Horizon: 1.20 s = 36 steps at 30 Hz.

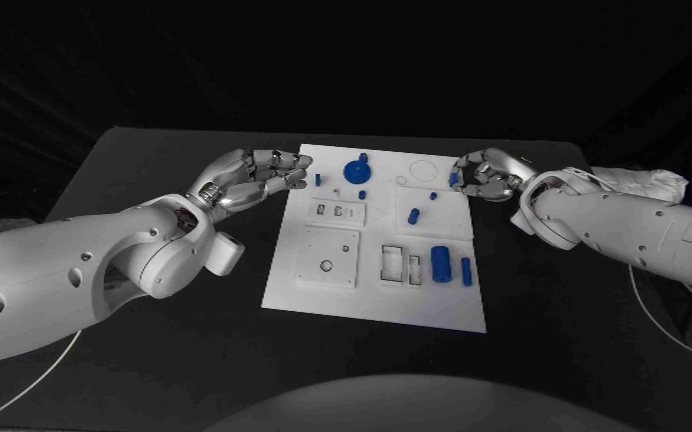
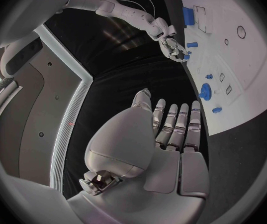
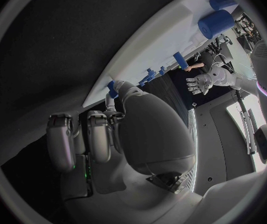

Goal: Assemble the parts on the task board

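Starting nearest: white task board (image 1: 433, 297) flat in the middle of the black table (image 1: 173, 352). Down at the board's 5 o'clock corner, two blue cylinders, the fat one (image 1: 441, 264) and a thin one (image 1: 467, 271) just beside it, both with long axes running near-to-far. Next to them, rectangular slots, plus a raised square plate toward 7 o'clock.

Mid-board: a small blue peg (image 1: 414, 216), slightly tilted.

Far end: blue round knob piece (image 1: 356, 169) at about 11 o'clock, tiny blue bits around it.

Left hand (image 1: 260, 177) hovering just off the board's far-left edge, fingers apart and loosely curled, holding nothing as far as can be seen. From its own wrist cam, same story: fingers (image 2: 177, 129) stretched out, bare.

Right hand (image 1: 488, 174) at the far-right edge, fingers bunched around a small blue part (image 1: 453, 179). Looks pinched, though hard to be sure.

Key bit: knob lies toward 3 o'clock from the left hand, clearly nearer to it than to the right. Probably that side's job next.
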Each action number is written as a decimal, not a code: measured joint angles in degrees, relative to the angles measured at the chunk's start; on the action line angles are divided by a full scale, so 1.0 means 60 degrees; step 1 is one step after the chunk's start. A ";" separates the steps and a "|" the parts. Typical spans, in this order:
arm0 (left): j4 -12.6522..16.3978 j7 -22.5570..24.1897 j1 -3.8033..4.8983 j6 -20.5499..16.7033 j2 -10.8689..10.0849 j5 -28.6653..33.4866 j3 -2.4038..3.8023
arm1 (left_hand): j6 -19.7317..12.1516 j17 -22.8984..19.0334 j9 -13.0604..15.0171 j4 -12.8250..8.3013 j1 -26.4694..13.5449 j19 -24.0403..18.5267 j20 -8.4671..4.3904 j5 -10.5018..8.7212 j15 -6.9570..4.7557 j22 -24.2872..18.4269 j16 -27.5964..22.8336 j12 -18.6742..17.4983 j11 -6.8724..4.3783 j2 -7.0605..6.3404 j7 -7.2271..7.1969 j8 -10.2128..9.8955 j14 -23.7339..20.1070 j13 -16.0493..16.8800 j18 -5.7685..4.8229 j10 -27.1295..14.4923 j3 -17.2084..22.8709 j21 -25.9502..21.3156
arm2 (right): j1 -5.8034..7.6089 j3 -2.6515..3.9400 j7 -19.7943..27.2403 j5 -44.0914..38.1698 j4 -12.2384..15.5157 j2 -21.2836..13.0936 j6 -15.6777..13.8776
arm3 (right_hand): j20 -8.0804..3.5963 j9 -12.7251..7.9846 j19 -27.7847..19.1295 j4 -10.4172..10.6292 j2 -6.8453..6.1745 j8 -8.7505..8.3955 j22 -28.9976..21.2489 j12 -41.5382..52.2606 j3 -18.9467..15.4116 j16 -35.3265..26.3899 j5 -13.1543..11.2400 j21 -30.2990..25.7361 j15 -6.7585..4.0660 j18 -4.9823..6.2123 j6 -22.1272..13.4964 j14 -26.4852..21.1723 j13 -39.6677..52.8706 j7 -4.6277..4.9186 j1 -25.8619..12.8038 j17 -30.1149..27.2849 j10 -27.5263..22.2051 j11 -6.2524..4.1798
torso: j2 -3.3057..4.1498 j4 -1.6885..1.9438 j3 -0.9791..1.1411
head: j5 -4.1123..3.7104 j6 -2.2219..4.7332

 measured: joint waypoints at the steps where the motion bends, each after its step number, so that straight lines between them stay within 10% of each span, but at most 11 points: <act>1: 0.0000 -0.0002 0.0000 0.0000 0.0000 0.0000 0.0000 | 0.0000 0.0000 0.0000 0.0000 0.0000 0.0000 0.0000 0.0000 0.0000 0.0000 0.0000 0.0000 0.0000 0.0000 0.0000 0.0000 0.0000 0.0000 -0.0001 0.0000 0.0000 0.0000 | 0.0000 0.0000 0.0000 0.0010 0.0000 0.0000 -0.0003 | 0.0000 0.0010 0.0000 0.0000 0.0000 0.0014 0.0000 0.0000 0.0000 0.0000 0.0004 0.0000 0.0000 0.0000 0.0000 0.0000 0.0000 0.0000 0.0000 0.0000 0.0000 0.0000 | 0.0000 -0.0001 -0.0001 | 0.0005 0.0000; 13: 0.0003 -0.0030 0.0000 0.0004 -0.0028 -0.0006 0.0000 | 0.0000 0.0000 0.0000 0.0000 0.0000 0.0000 0.0000 0.0000 0.0000 0.0000 0.0000 0.0000 0.0000 0.0000 0.0000 0.0000 0.0000 0.0000 0.0000 0.0000 0.0000 0.0000 | 0.0051 -0.0006 0.0032 0.0352 0.0233 -0.0036 -0.0150 | 0.0000 0.0063 0.0000 -0.0027 0.0064 0.0149 -0.0001 0.0000 0.0026 0.0000 0.0274 0.0000 0.0000 0.0000 0.0099 0.0000 0.0000 0.0037 0.0064 -0.0001 0.0000 0.0000 | -0.0002 -0.0008 -0.0002 | 0.0076 -0.0043; 26: -0.0074 -0.0064 -0.0002 0.0015 0.0066 -0.0011 -0.0001 | 0.0000 -0.0001 0.0000 0.0000 0.0000 0.0000 0.0000 0.0000 0.0000 0.0000 0.0000 0.0000 0.0000 0.0000 0.0000 0.0000 0.0000 0.0000 0.0001 0.0000 0.0000 0.0000 | 0.0936 0.0005 -0.0023 0.0596 0.1741 -0.0106 -0.0228 | 0.0000 0.0073 0.0000 -0.0053 0.0064 0.0186 -0.0003 0.0000 0.0053 0.0000 0.0385 -0.0054 0.0000 0.0000 0.0099 0.0000 0.0006 0.0037 0.0064 -0.0002 0.0000 0.0000 | -0.0006 -0.0003 -0.0002 | 0.0023 -0.0149; 36: -0.0105 -0.0091 -0.0004 0.0044 0.0114 -0.0013 -0.0001 | 0.0000 -0.0001 0.0000 0.0000 0.0000 0.0000 0.0000 0.0000 0.0000 0.0000 0.0000 0.0000 0.0000 0.0000 0.0000 0.0000 0.0000 0.0000 0.0000 0.0000 0.0000 0.0000 | 0.1062 0.0002 -0.0153 0.0845 0.2317 0.0596 -0.0034 | 0.0000 0.0071 0.0000 -0.0080 0.0064 0.0186 -0.0004 0.0000 0.0080 0.0000 0.0475 -0.0146 0.0000 0.0000 0.0133 0.0000 0.0007 0.0071 0.0064 -0.0003 0.0000 0.0000 | -0.0011 0.0012 -0.0008 | 0.0016 -0.0146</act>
